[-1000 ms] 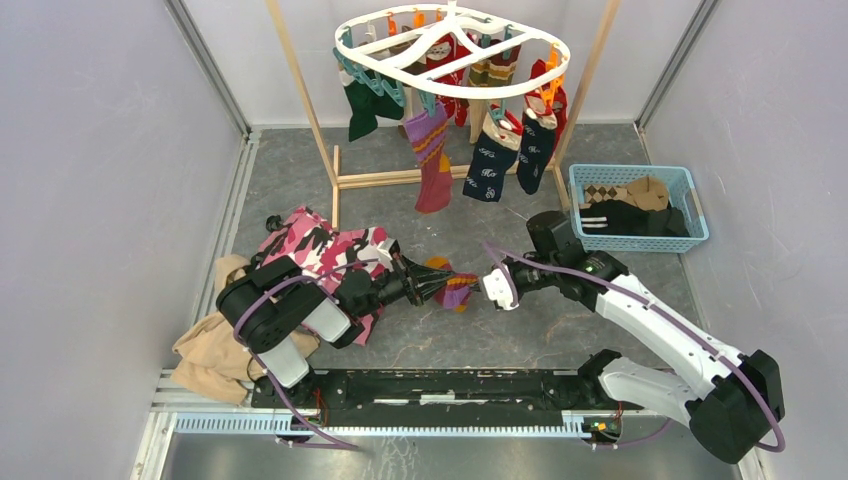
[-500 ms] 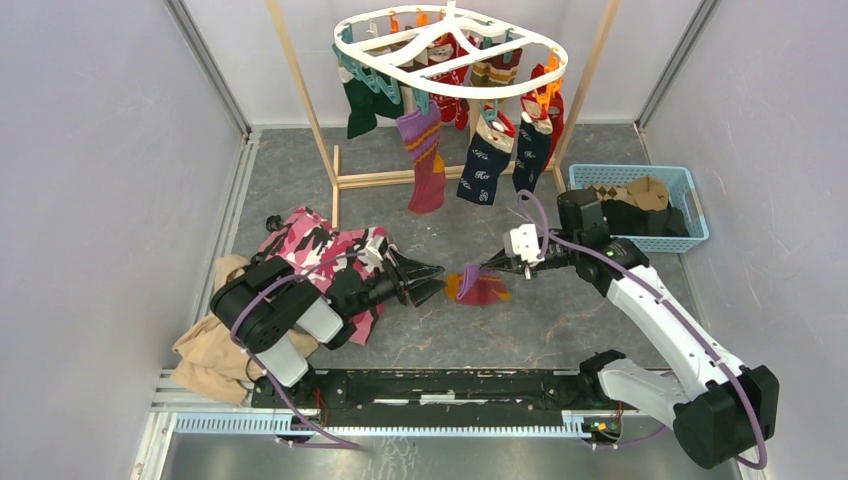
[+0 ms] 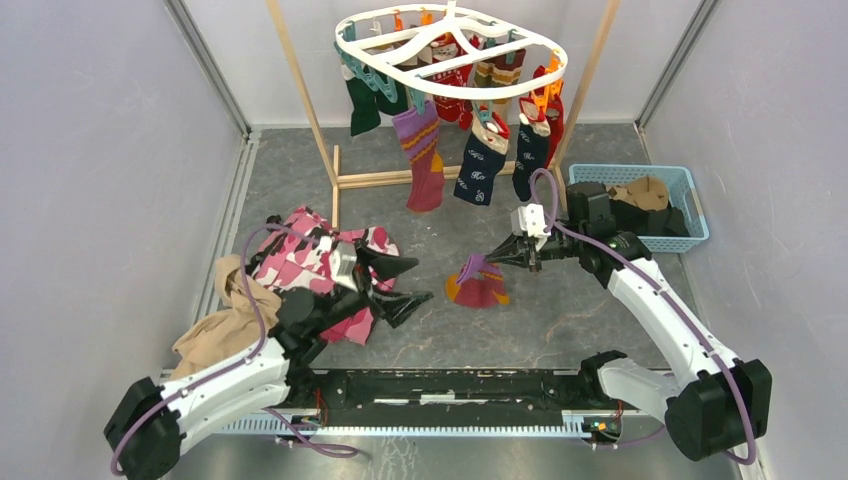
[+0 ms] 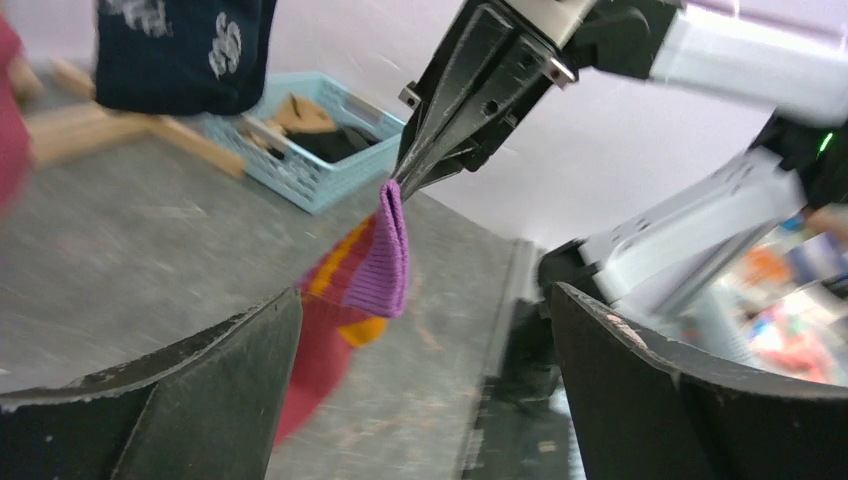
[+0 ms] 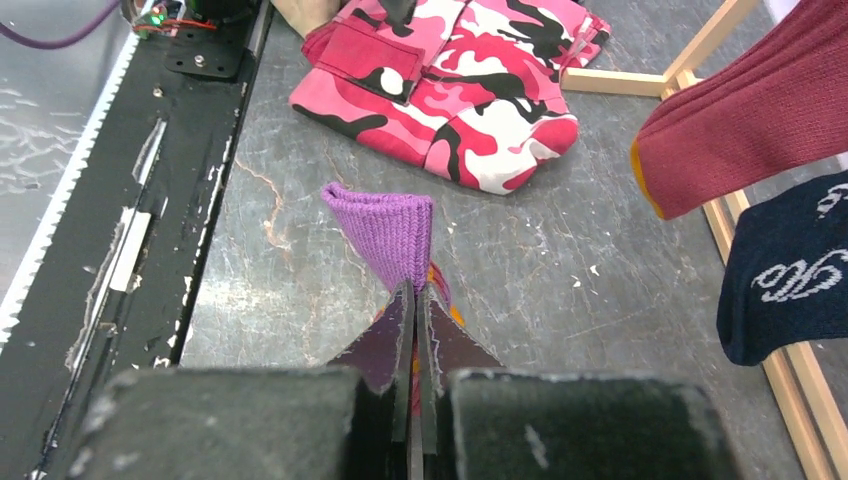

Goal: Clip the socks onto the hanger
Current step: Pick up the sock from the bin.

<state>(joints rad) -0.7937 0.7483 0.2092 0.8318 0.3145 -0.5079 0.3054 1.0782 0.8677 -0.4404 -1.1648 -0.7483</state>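
A sock (image 3: 478, 286) with a purple cuff and a maroon body with yellow stripes hangs over the floor. My right gripper (image 3: 492, 259) is shut on its cuff, seen in the right wrist view (image 5: 413, 290) pinching the purple cuff (image 5: 384, 228). My left gripper (image 3: 422, 280) stands wide open to the left of the sock and apart from it. In its own view (image 4: 425, 295) the sock (image 4: 365, 270) dangles ahead from the right gripper (image 4: 396, 184). The white oval hanger (image 3: 450, 30) hangs at the back with several socks (image 3: 425, 150) clipped on.
A wooden pole rack (image 3: 400, 178) carries the hanger. A blue basket (image 3: 575, 195) with more socks stands at the right, behind my right arm. A pink camouflage cloth (image 3: 310, 250) and a tan cloth (image 3: 215, 335) lie at the left by my left arm.
My left gripper opened, let go of the sock and drew back to the left. My right gripper, still shut on the cuff, carried the sock up and toward the back.
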